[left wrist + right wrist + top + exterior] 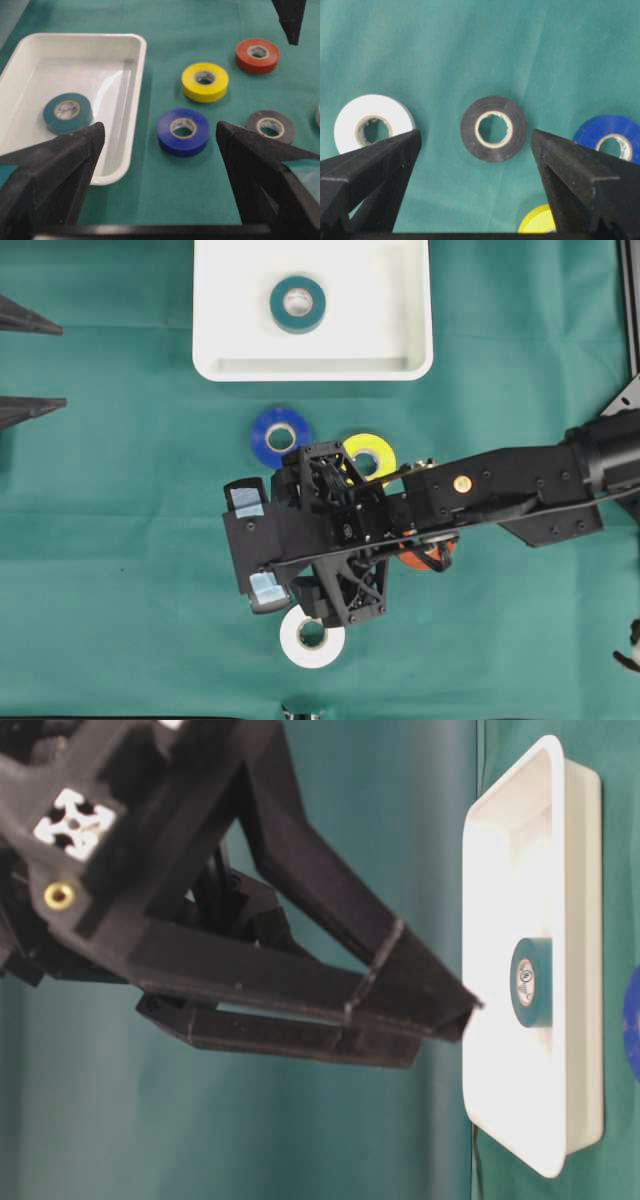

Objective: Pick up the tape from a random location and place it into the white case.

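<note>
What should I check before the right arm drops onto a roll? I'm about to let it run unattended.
1. Right gripper open wide enough for a roll: ok, the jaws stand far apart.
2. Target between the jaws: ok, the black tape lies centred between them, flat on the green cloth.
3. Neighbours out of the way: ok, the white tape and blue tape lie apart from the black one.
4. Room in the white case: ok, only the teal tape lies in it.
5. Left gripper out of the way: ok, open, empty, at the left edge.
</note>
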